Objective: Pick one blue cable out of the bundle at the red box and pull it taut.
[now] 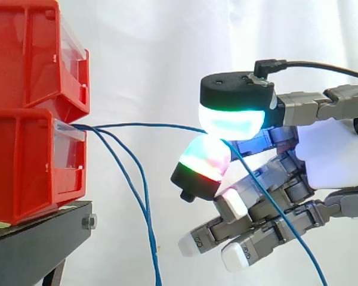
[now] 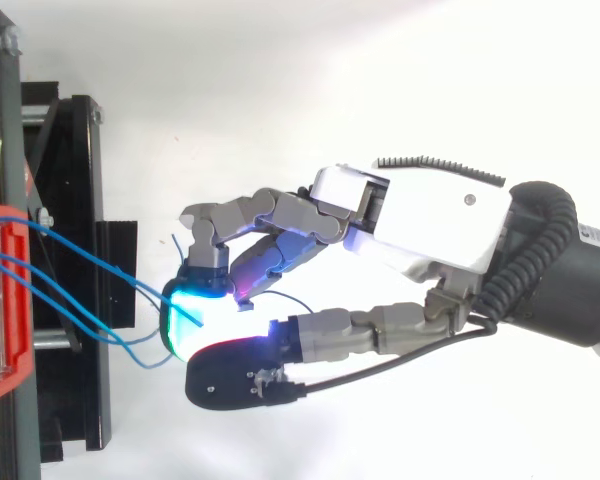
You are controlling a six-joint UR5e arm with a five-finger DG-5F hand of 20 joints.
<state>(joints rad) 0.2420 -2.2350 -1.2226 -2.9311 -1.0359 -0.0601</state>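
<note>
White curtain [image 1: 155,59] behind; red bins [image 1: 24,119] stacked on a black stand [image 1: 42,244], left. Hand [image 1: 328,155] pinches one blue cable [image 1: 149,125] between two glowing pads [image 1: 232,122]; it runs near level from the lower bin's mouth. Loose cables [image 1: 140,202] droop below.

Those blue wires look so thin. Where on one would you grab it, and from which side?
Grip the top blue cable on its free span out from the red box, where it runs clear of the two drooping cables. Come from the side away from the box, pads above and below; the hand pinches it so.
</note>
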